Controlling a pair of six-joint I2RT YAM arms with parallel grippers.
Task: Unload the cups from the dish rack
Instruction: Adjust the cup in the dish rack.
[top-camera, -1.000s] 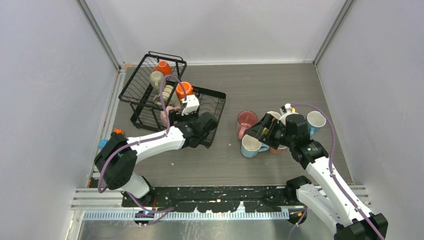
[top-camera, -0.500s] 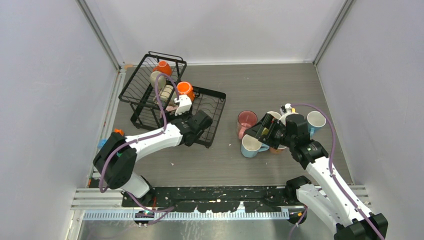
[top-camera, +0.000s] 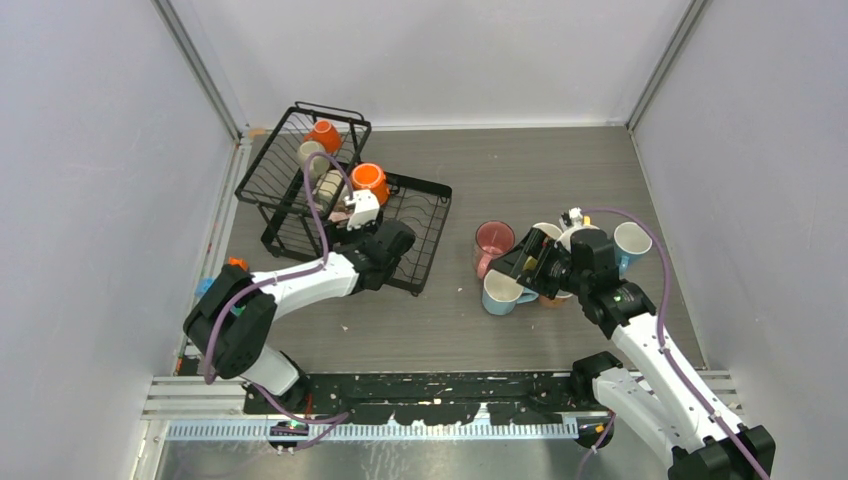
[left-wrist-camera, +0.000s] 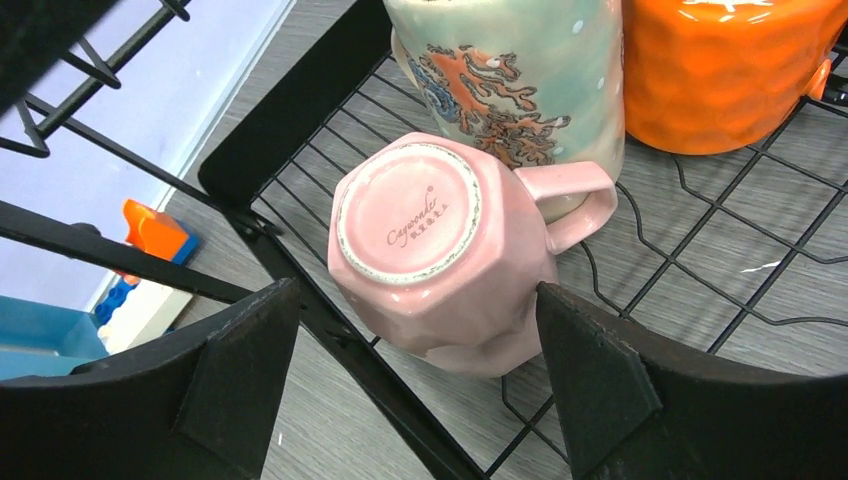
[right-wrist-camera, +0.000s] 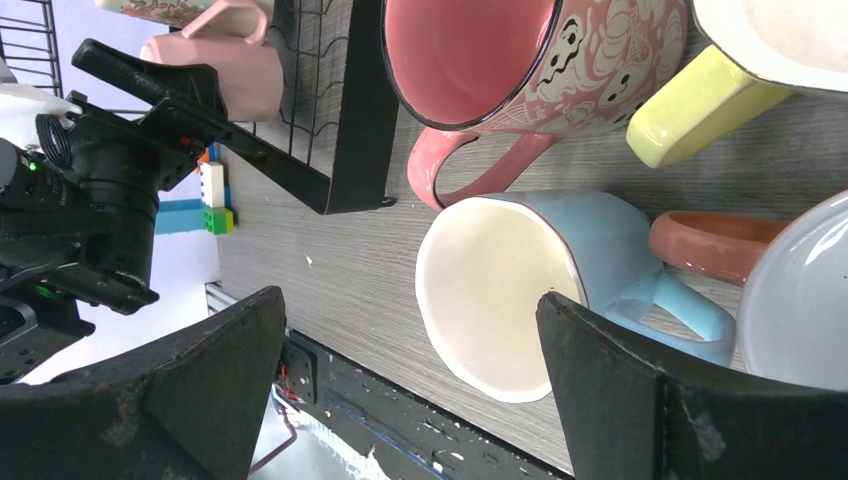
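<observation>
The black wire dish rack stands at the far left. It holds two orange cups, a beige cup and a pale patterned cup. A pink cup lies base up on the rack wires, handle to the right. My left gripper is open, its fingertips either side of the pink cup's near end, not clamped. My right gripper is open and empty over a light blue cup on the table. A pink ghost-print cup stands beside it.
More cups crowd the table by my right gripper: a white one with a yellow handle, a blue-and-white one and a brownish one. A small orange and blue toy lies left of the rack by the wall.
My left gripper has moved toward the far left over the rack, closing in on the pink cup. The right arm has not moved.
</observation>
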